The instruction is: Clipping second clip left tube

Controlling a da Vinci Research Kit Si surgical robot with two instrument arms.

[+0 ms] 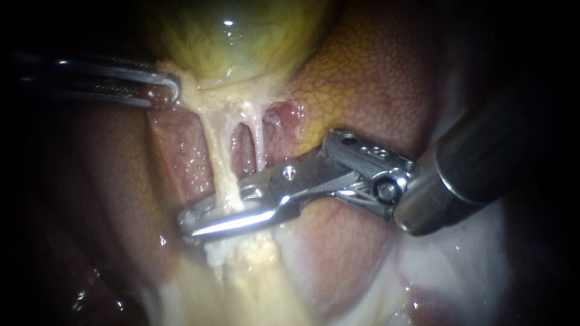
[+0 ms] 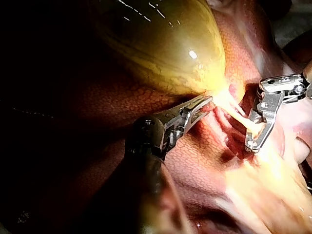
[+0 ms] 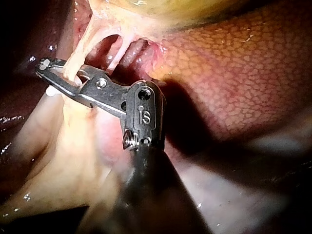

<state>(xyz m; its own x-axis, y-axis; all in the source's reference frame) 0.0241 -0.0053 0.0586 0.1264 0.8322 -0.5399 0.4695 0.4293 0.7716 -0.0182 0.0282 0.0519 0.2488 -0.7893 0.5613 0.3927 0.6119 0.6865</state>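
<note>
The yellow-green gallbladder (image 1: 232,36) hangs at the top, and two pale tubes run down from its neck. The left tube (image 1: 219,163) is thick; the right tube (image 1: 260,136) is thin. My right instrument (image 1: 188,224) reaches in from the right, and its long jaws lie close together across the left tube, low down, one on each side. The right wrist view shows the tube passing between these jaws (image 3: 44,68). My left instrument (image 1: 175,90) holds the pale tissue at the gallbladder's neck, also seen in the left wrist view (image 2: 207,101). A white clip shows on the left tube, just below my right instrument's jaws.
Mottled red-brown liver (image 1: 374,90) lies behind and to the right of the tubes. Pale yellow fatty tissue (image 1: 254,271) spreads below the right instrument's jaws. The right instrument's dark shaft (image 1: 477,163) fills the right side.
</note>
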